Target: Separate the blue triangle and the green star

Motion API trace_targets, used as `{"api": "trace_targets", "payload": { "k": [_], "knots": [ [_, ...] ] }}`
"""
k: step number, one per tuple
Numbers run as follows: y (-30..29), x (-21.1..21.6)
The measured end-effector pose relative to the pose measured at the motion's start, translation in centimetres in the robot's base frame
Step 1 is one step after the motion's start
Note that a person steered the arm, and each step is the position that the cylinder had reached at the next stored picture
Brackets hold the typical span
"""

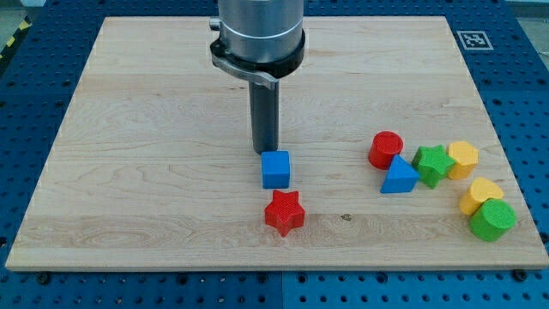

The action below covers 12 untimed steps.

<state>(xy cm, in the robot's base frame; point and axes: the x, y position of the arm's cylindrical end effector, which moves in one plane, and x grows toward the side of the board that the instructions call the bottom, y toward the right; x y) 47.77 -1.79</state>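
Observation:
The blue triangle [400, 176] lies at the view's right, touching the green star [433, 164] on its right side. My tip [265, 152] is well to the left of both, just above the blue cube [275, 169] and touching or nearly touching its top edge. The rod hangs straight down from the arm's round grey end at the view's top centre.
A red cylinder [386, 148] sits just above the blue triangle. A yellow hexagon block [462, 159] is right of the green star. A yellow heart-like block [480, 195] and a green cylinder [492, 219] lie lower right. A red star [284, 212] sits below the blue cube. The wooden board [129, 172] ends close to these blocks.

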Motion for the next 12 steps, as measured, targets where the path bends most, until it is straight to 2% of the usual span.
{"api": "trace_targets", "payload": {
  "k": [2, 3, 4, 6, 8, 10, 12],
  "knots": [
    [0.4, 2.2],
    [1.4, -2.4],
    [3.8, -2.4],
    [5.9, 3.0],
    [10.8, 4.4],
    [11.8, 8.1],
    [18.4, 8.8]
  ]
}}
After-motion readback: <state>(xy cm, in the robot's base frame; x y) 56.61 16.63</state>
